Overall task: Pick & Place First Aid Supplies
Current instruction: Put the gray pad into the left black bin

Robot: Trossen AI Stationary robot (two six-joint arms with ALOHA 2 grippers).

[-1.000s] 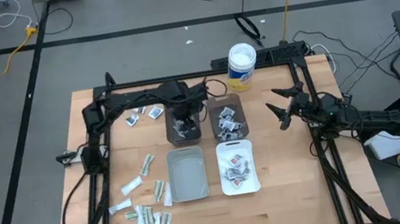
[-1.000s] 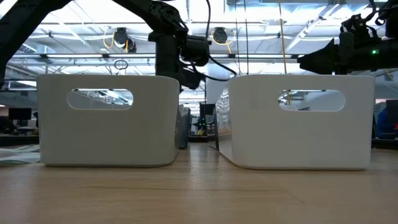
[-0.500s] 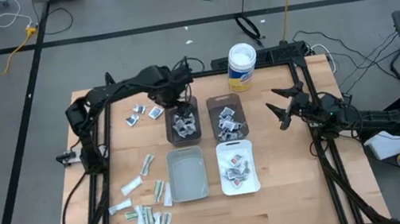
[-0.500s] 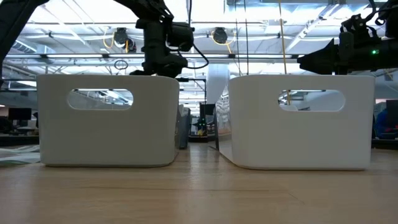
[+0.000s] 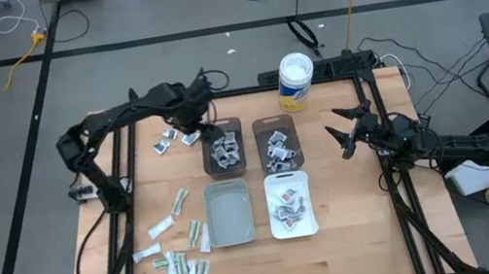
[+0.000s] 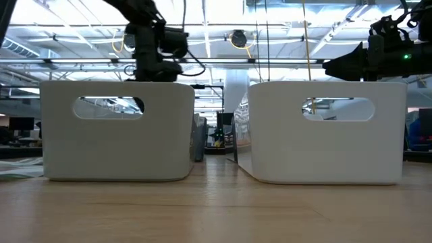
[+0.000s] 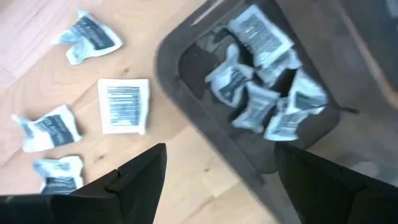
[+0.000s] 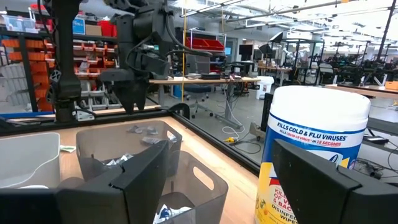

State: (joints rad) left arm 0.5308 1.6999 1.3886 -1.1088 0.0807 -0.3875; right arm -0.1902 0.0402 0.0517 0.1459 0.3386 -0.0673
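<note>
The first aid supplies are small silver-grey packets. A few packets (image 5: 166, 139) lie loose near the far edge, also seen in the left wrist view as packets (image 7: 124, 106). Others fill the left brown bin (image 5: 223, 147) and the right brown bin (image 5: 278, 143). Longer pale strips (image 5: 182, 263) lie at the near left. My left gripper (image 5: 191, 123) hangs open above the table between the far loose packets and the left brown bin (image 7: 261, 81), holding nothing. My right gripper (image 5: 341, 137) waits open in the air at the table's right side.
A grey bin (image 5: 228, 212) and a white bin (image 5: 290, 205) with a few packets stand in front of the brown bins. A white round tub (image 5: 296, 82) with a yellow label stands at the far edge. In the low view the two white bin walls (image 6: 115, 131) block the table behind.
My left gripper has risen from the left brown bin and moved toward the table's left and far edge, ending over the loose packets beside the bin. The right arm has kept still.
</note>
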